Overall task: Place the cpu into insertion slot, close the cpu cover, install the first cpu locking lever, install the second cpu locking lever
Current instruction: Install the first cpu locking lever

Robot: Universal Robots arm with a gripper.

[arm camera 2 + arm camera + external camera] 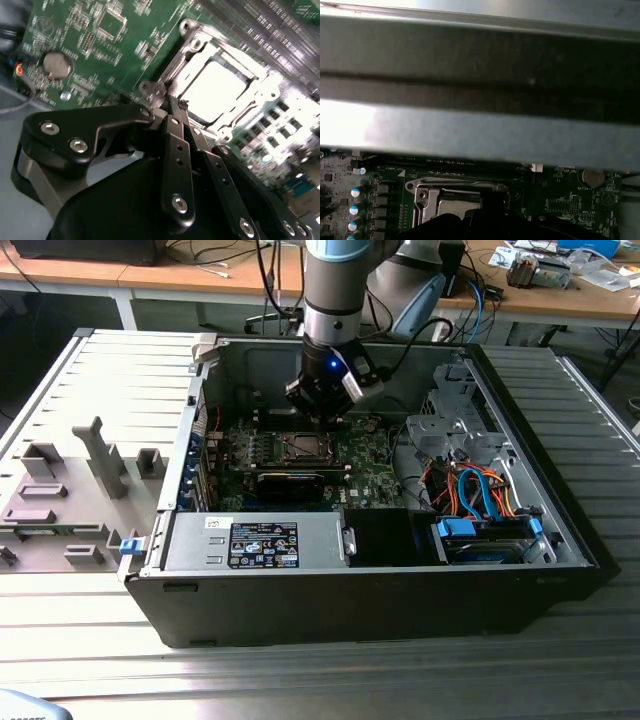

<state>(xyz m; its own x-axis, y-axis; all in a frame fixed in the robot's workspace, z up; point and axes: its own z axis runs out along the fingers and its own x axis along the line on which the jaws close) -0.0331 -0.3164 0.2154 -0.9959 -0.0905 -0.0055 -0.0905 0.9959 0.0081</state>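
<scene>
A ribbed grey metal bench [90, 390] carries an open black computer case [400, 600], with wooden desks behind it. My arm reaches down into the case and my gripper [322, 410] hangs just above the insertion slot [303, 447] on the green motherboard [375, 475]. In the second wrist view my fingers [176, 145] lie pressed together with nothing between them, their tips at the edge of the slot near a corner of the cpu cover [195, 45]. That silver frame lies flat over the cpu [215, 85], whose bright metal top shows through the window. A round coin battery [55, 65] sits on the board well apart from the slot.
</scene>
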